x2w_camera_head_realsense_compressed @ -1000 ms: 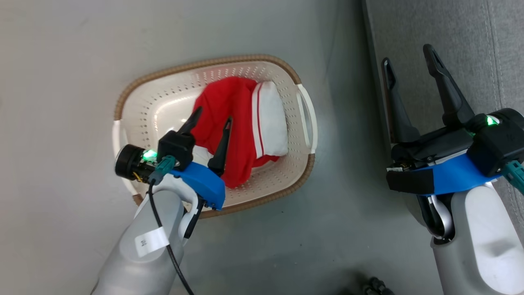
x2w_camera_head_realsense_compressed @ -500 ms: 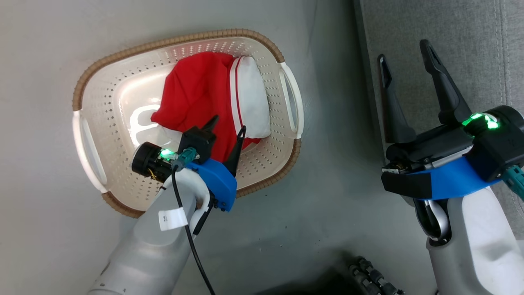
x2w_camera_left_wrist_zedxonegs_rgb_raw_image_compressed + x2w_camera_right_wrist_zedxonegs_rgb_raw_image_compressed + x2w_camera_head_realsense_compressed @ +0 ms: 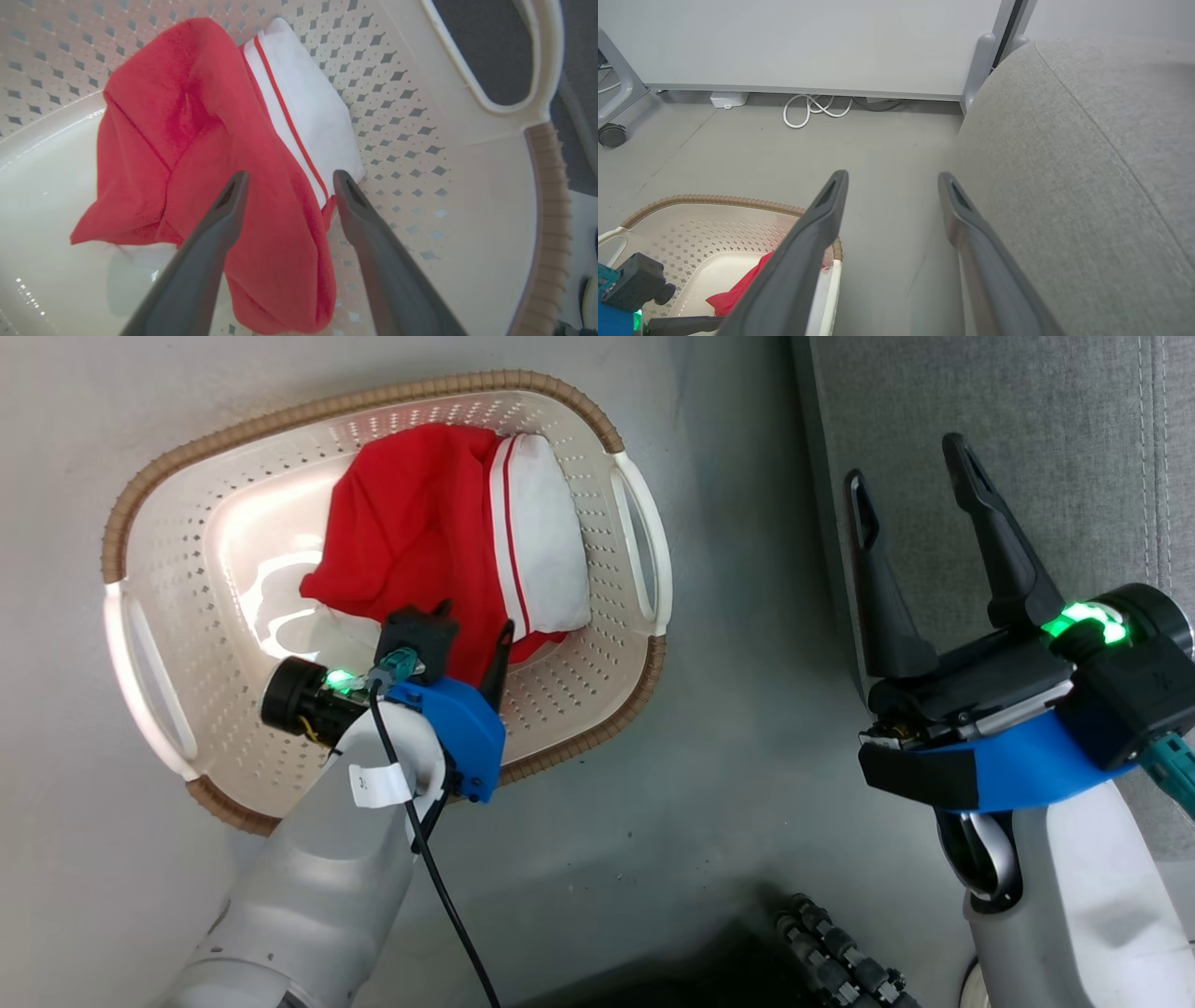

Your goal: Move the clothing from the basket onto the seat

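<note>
Inside basket (image 3: 327,406), left gripper (image 3: 474,618) hangs, fingers apart, over red clothing (image 3: 411,532); contact unclear. Over floor (image 3: 728,756) at seat (image 3: 1027,411) edge, right gripper (image 3: 904,462) holds fingers apart, empty.

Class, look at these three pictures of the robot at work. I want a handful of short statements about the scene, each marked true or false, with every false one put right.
1. The red and white clothing lies inside the basket. True.
2. The left gripper is shut on the clothing. False: its fingers stand apart over the red cloth, gripping nothing.
3. The right gripper is open and holds nothing. True.
4. The basket stands on the seat. False: it stands on the grey floor, beside the seat.
</note>
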